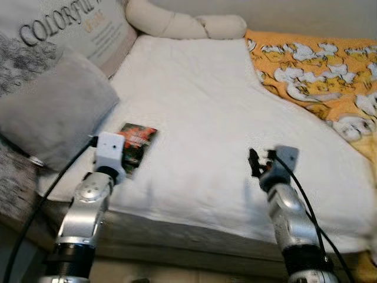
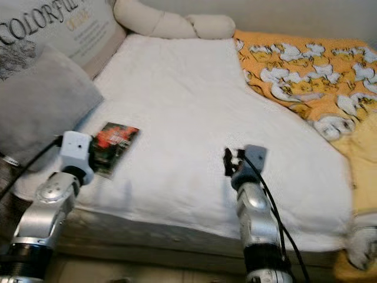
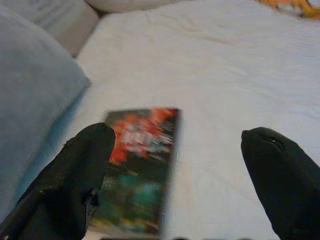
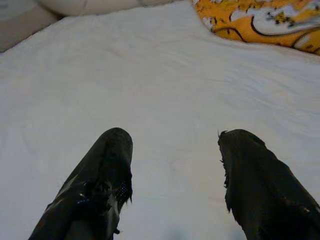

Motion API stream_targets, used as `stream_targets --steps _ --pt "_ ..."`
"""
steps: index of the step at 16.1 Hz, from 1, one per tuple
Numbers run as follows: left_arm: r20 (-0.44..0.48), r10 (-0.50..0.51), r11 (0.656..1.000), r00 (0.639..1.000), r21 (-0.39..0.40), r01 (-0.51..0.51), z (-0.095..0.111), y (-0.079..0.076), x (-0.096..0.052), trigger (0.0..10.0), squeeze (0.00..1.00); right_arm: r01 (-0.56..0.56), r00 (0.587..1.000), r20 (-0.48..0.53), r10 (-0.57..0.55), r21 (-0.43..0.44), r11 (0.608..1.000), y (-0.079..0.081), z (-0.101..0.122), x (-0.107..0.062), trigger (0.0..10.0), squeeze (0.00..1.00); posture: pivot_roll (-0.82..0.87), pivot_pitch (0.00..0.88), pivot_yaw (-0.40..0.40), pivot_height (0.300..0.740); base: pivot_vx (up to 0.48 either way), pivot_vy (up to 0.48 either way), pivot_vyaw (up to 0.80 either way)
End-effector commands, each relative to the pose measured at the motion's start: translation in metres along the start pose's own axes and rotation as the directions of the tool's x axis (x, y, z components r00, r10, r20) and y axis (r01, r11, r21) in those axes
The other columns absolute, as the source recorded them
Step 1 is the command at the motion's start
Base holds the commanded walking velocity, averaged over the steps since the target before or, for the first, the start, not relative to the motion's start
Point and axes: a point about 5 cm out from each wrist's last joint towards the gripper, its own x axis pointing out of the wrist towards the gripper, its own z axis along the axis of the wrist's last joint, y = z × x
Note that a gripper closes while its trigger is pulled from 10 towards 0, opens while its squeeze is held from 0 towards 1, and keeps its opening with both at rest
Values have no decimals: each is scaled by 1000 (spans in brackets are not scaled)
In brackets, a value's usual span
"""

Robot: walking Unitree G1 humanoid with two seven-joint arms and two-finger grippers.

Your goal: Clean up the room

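A small dark packet point(image 1: 138, 140) with red print lies flat on the white sheet point(image 1: 200, 100), near the bed's left front corner. My left gripper point(image 3: 175, 145) hovers well above the sheet and stands open. One of its fingers point(image 3: 85, 165) is seen against the packet's point(image 3: 142, 160) edge, the other over bare sheet. My right gripper point(image 4: 175, 142) is open above the sheet, to the right of the packet and near the front edge, with nothing between its fingers point(image 4: 107, 165).
A grey pillow point(image 1: 53, 112) lies just left of the packet, with a printed cushion point(image 1: 76, 29) behind it. A cream knotted bolster point(image 1: 182, 23) runs along the head of the bed. An orange duck-print blanket point(image 1: 318, 65) covers the right side.
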Motion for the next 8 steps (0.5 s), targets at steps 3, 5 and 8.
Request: stream_targets --steps 3,5,8 --pt "15 -30 998 999 47 29 2 -6 3 10000 0 -11 1000 -9 11 -15 1000 -3 0 -1 10000 0 -25 0 -1 740 0 -384 0" --pt "18 -25 998 1000 53 24 1 -4 3 10000 0 -19 1000 -13 19 -12 1000 -1 0 -2 10000 0 -25 0 -2 740 0 -379 0" --pt "23 -30 998 999 63 28 2 -3 5 10000 0 -30 999 -24 30 -16 999 2 -1 0 10000 0 -26 0 -4 740 0 -381 0"
